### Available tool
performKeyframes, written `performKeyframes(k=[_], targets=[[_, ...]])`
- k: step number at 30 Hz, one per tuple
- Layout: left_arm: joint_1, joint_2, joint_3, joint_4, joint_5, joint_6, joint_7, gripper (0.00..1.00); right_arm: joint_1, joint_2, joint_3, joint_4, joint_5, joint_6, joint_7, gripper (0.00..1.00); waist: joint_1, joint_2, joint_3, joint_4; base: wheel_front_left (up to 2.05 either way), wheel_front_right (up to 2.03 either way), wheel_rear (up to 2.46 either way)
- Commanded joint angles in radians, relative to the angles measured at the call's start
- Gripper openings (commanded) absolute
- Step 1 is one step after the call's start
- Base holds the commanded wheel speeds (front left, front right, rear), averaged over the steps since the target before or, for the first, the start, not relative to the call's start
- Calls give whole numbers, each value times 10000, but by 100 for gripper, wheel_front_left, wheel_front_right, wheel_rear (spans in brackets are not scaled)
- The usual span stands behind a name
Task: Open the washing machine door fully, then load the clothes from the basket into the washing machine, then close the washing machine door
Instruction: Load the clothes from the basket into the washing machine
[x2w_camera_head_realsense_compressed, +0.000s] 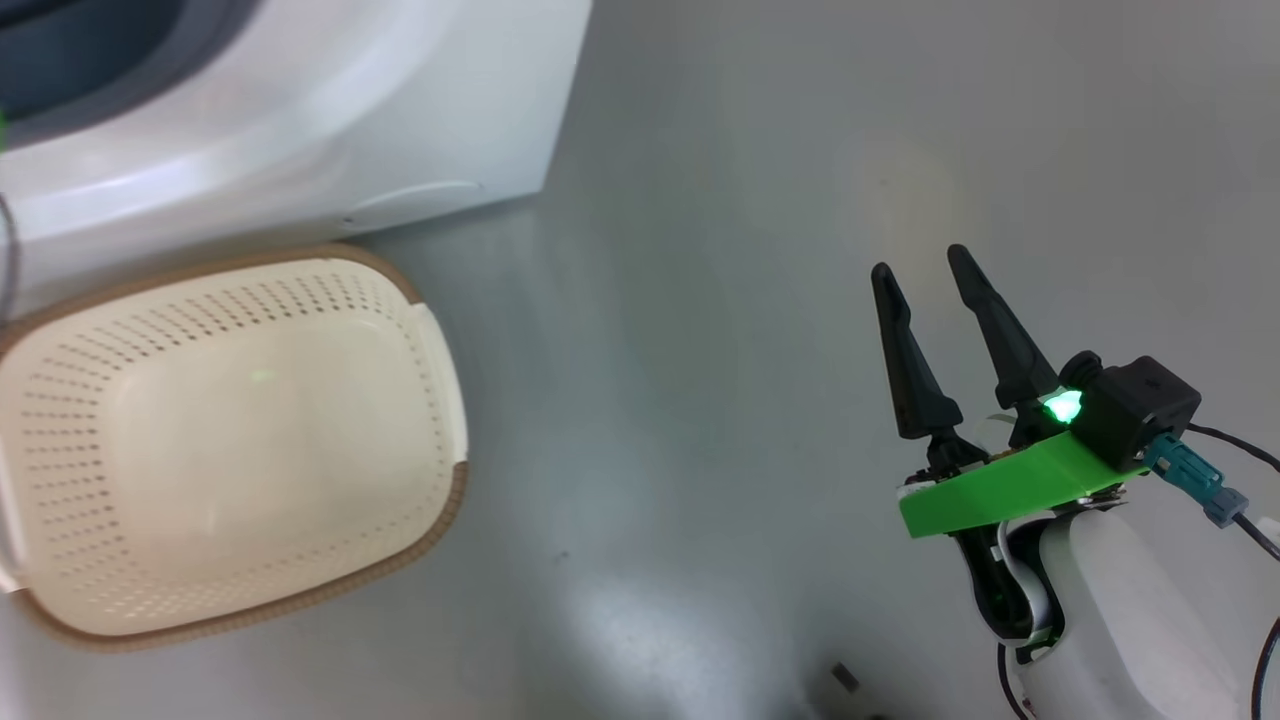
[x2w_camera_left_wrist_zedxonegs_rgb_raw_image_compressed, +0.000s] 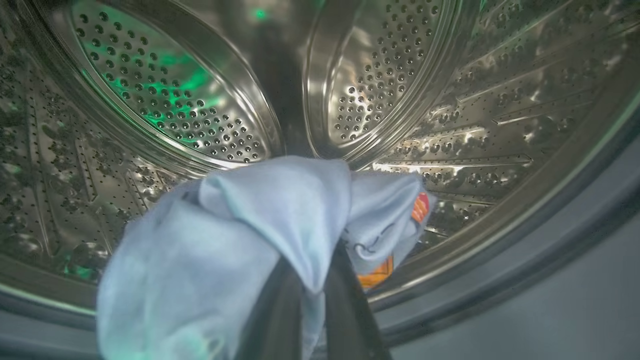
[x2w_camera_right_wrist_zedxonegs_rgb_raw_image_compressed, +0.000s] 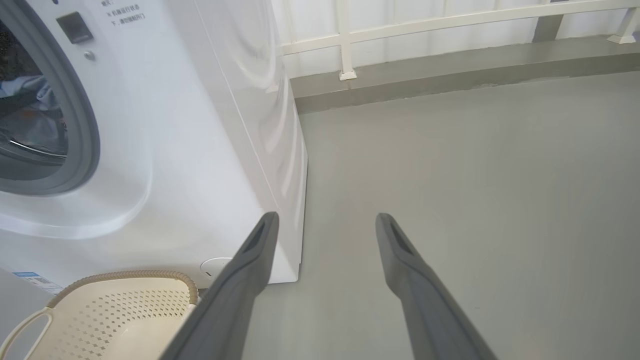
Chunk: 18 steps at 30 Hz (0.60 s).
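Inside the washing machine's (x2w_camera_head_realsense_compressed: 300, 130) steel drum (x2w_camera_left_wrist_zedxonegs_rgb_raw_image_compressed: 165, 100), my left gripper (x2w_camera_left_wrist_zedxonegs_rgb_raw_image_compressed: 312, 280) is shut, with a light blue piece of the clothes (x2w_camera_left_wrist_zedxonegs_rgb_raw_image_compressed: 225, 235), orange-printed, draped over its tips and pinched between the dark fingers (x2w_camera_left_wrist_zedxonegs_rgb_raw_image_compressed: 350, 310). Blue cloth (x2w_camera_right_wrist_zedxonegs_rgb_raw_image_compressed: 30, 92) also shows through the machine's (x2w_camera_right_wrist_zedxonegs_rgb_raw_image_compressed: 190, 150) grey-sealed opening. The cream basket (x2w_camera_head_realsense_compressed: 440, 400) lies on the floor in front of the machine, nothing inside it. My right gripper (x2w_camera_head_realsense_compressed: 920, 262) hangs open over bare floor to the basket's right, holding nothing. The washing machine door is out of view.
Grey floor (x2w_camera_head_realsense_compressed: 700, 300) spreads to the right of the machine and basket (x2w_camera_right_wrist_zedxonegs_rgb_raw_image_compressed: 125, 310). A white railing (x2w_camera_right_wrist_zedxonegs_rgb_raw_image_compressed: 345, 40) and a low kerb run along the far wall. My right gripper (x2w_camera_right_wrist_zedxonegs_rgb_raw_image_compressed: 326, 217) points past the machine's front corner.
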Motion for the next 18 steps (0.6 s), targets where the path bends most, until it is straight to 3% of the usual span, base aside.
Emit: performKeyframes(k=[1, 14, 15, 16, 18], targets=[[-287, 548, 94, -128, 76, -17, 25, 0, 149, 17, 152, -264, -88, 44, -78, 100, 0, 0, 564, -499, 0, 0, 0], [-2940, 1298, -514, -113, -48, -19, 598, 0, 100, 226, 84, -648, -162, 44, -78, 100, 0, 0, 1985, -1094, 0, 0, 0], [-3039, 1310, -575, -40, -141, -19, 800, 44, 90, 235, 91, -637, -159, 44, -78, 100, 0, 0, 2002, -1086, 0, 0, 0], [-3188, 1342, -733, 115, -240, -20, 1175, 100, 64, 249, 120, -602, -150, 44, -78, 100, 0, 0, 2000, -1073, 0, 0, 0], [-3321, 1337, -757, 367, -425, -20, 1655, 100, 17, 257, 152, -565, -135, 44, -78, 100, 0, 0, 1942, -1052, 0, 0, 0]])
